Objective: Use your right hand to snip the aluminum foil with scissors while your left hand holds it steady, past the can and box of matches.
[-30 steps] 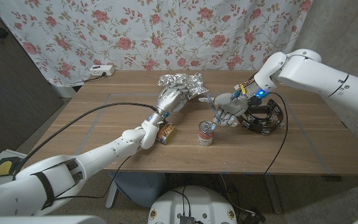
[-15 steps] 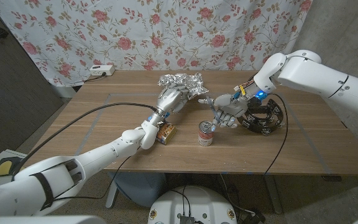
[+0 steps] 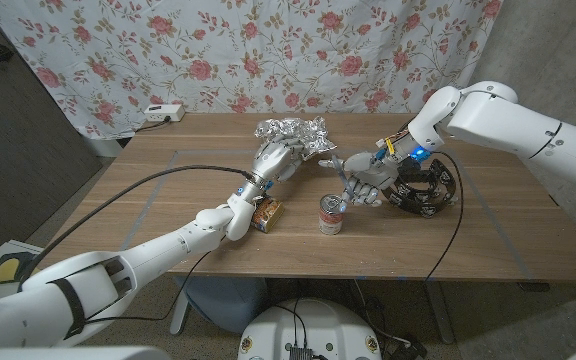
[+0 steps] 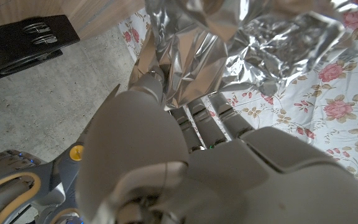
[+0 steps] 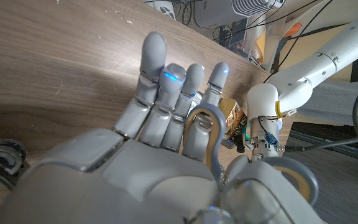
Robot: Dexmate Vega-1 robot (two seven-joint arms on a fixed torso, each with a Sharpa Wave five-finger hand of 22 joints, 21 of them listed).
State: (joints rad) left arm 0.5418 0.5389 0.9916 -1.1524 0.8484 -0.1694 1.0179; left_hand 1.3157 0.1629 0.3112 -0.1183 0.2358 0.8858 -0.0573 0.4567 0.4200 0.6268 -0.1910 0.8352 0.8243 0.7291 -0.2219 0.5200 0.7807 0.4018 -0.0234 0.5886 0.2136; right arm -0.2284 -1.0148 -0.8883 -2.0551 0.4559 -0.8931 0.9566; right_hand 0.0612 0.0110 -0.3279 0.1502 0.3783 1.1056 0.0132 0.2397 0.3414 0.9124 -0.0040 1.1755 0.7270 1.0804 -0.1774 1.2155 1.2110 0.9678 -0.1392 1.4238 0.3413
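A crumpled sheet of aluminum foil (image 3: pixel 296 131) lies at the table's far middle. My left hand (image 3: pixel 276 160) grips its near edge, and its fingers press into the foil (image 4: pixel 260 50) in the left wrist view. My right hand (image 3: pixel 370 178) holds grey-handled scissors (image 3: pixel 342 172), blades pointing at the foil from the right, a short gap away. A handle loop of the scissors (image 5: pixel 210 134) sits around my thumb. The can (image 3: pixel 330 213) stands just in front of the scissors. The box of matches (image 3: pixel 265 212) lies beside my left wrist.
A black looped object with cables (image 3: pixel 423 190) lies right behind my right hand. A white power strip (image 3: pixel 163 113) sits at the table's far left edge. A floral curtain hangs behind the table. Bare wood spreads along the near side.
My right hand has crept slightly left with the scissors, toward the foil. The left hand and foil stay put.
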